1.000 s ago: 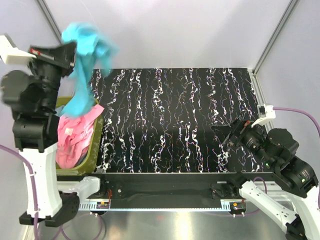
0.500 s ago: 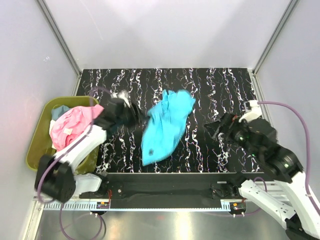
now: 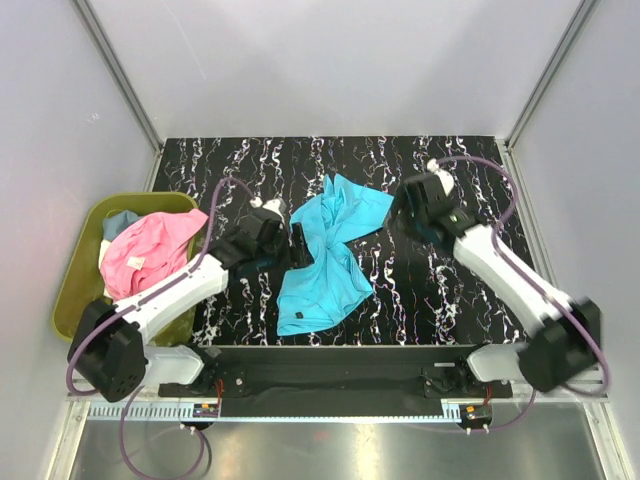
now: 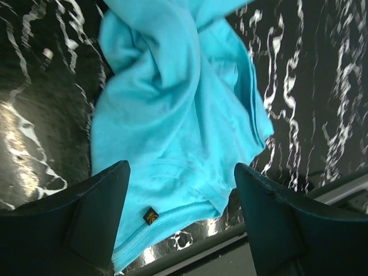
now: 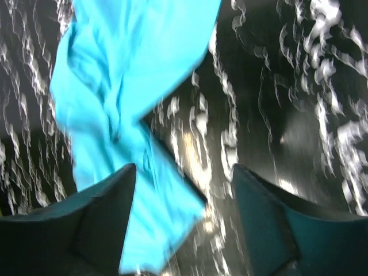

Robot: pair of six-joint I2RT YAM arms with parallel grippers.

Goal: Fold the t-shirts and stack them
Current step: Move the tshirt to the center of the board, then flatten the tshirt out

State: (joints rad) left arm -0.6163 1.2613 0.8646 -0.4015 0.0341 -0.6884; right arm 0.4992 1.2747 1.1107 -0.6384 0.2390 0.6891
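The turquoise t-shirt lies crumpled and twisted on the black marbled table. The pink t-shirt sits heaped in the green bin, covering a grey-blue t-shirt.

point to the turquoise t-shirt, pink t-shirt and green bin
turquoise t-shirt [image 3: 322,272], top external view, middle of cloth
pink t-shirt [image 3: 145,252], top external view, middle of cloth
green bin [image 3: 72,292], top external view, left wall
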